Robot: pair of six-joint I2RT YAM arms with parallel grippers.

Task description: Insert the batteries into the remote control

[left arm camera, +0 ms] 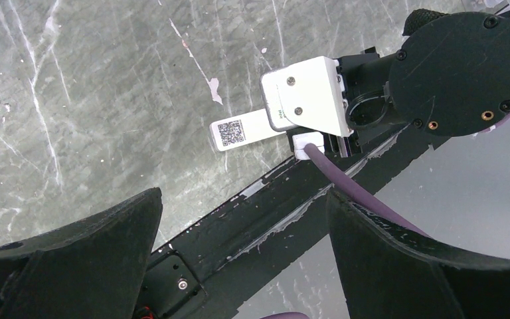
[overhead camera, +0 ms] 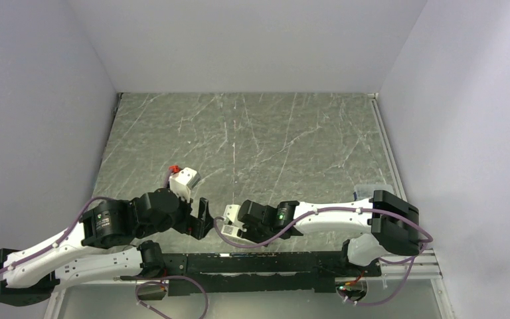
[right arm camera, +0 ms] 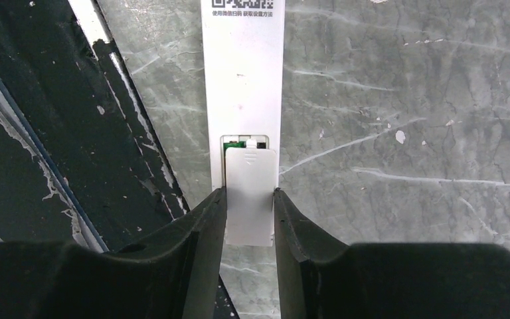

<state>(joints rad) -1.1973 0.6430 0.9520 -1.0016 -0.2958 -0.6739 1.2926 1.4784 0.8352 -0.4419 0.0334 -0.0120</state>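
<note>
The remote control (right arm camera: pixel 242 80) is a slim white bar lying on the grey tabletop with its back up, a QR label at its far end. Its small flat white battery cover (right arm camera: pixel 249 199) sits partly slid over the recess. A sliver of green (right arm camera: pixel 239 141) shows in the open gap; I cannot tell whether it is a battery. The batteries are otherwise hidden. My right gripper (right arm camera: pixel 250 193) is partly open at the cover's sides. The remote's QR end also shows in the left wrist view (left arm camera: pixel 239 133) and the top view (overhead camera: pixel 229 230). My left gripper (left arm camera: pixel 242 195) is open and empty, just left of the remote.
A black rail (overhead camera: pixel 259 266) runs along the table's near edge, right beside the remote (right arm camera: pixel 53 133). The right wrist's white camera mount (left arm camera: pixel 305 96) hangs over the remote. Grey walls close the table on three sides.
</note>
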